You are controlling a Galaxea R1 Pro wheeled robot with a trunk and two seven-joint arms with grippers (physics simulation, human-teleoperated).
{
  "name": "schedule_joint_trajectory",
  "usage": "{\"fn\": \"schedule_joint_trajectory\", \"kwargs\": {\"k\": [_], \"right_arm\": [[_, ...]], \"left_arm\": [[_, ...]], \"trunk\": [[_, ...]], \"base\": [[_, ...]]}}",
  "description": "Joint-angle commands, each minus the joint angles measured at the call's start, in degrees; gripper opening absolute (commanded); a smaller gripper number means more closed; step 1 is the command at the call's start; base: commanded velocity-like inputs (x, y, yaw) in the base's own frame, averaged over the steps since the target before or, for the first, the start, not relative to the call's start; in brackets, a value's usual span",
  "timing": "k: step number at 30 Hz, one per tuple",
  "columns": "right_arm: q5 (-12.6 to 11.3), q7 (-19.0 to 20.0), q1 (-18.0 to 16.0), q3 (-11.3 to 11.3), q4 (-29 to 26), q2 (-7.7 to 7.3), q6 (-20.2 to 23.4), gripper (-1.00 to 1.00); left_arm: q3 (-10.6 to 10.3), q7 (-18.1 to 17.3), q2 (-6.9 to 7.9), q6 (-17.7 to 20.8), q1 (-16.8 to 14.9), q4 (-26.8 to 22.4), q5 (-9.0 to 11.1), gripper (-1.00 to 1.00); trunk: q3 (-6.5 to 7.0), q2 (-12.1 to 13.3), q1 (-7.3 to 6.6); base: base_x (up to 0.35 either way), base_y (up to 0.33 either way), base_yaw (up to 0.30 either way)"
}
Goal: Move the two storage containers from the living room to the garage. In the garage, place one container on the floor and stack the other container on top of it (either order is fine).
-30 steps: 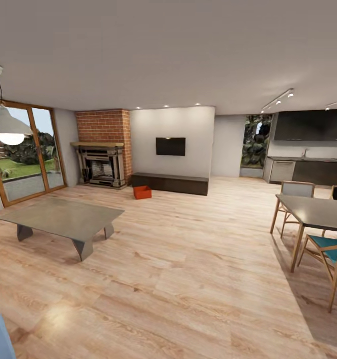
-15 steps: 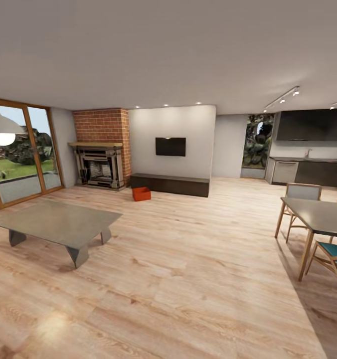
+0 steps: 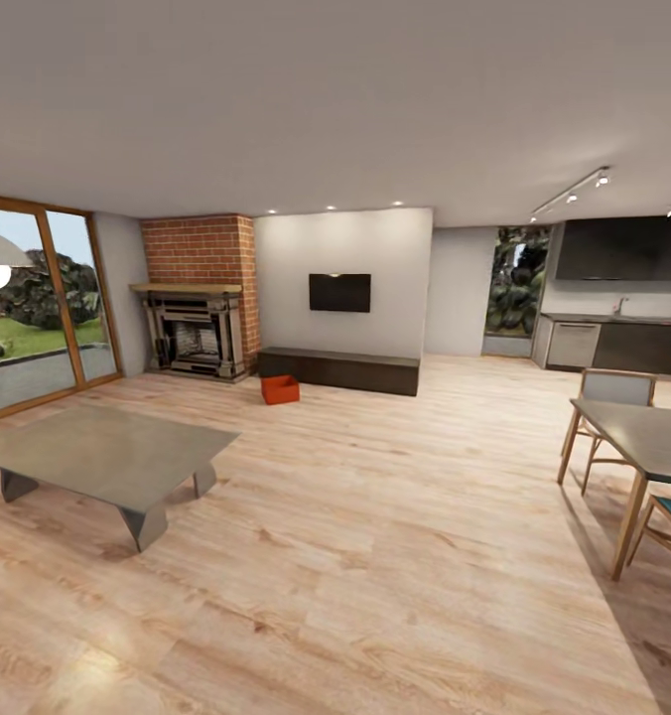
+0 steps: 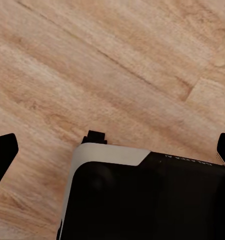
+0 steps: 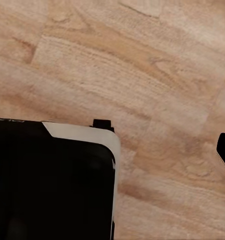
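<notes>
One storage container (image 3: 280, 389) sits on the plank floor (image 3: 375, 516) before the long dark surface (image 3: 338, 369) (both hands: empty).

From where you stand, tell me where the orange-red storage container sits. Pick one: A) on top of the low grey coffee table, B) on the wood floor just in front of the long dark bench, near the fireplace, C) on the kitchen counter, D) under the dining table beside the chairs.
B: the storage container rests on the light plank floor by the left end of the dark bench, right of the fireplace.
</notes>
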Motion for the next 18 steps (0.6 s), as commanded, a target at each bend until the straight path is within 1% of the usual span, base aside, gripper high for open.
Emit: {"fn": "schedule_joint_trajectory", "kwargs": {"k": [1, 18], "right_arm": [[-0.15, 0.00, -0.06, 0.40, 0.18, -0.01, -0.31, 1.00], [-0.14, -0.03, -0.07, 0.44, 0.19, -0.03, -0.37, 1.00]], "left_arm": [[0.19, 0.06, 0.00, 0.22, -0.02, -0.01, 0.59, 1.00], [0.19, 0.10, 0.00, 0.03, -0.02, 0.00, 0.66, 1.00]], "trunk": [[-0.01, -0.01, 0.04], [-0.01, -0.01, 0.04]], "base": [[0.324, 0.000, 0.000], [0.324, 0.000, 0.000]]}}
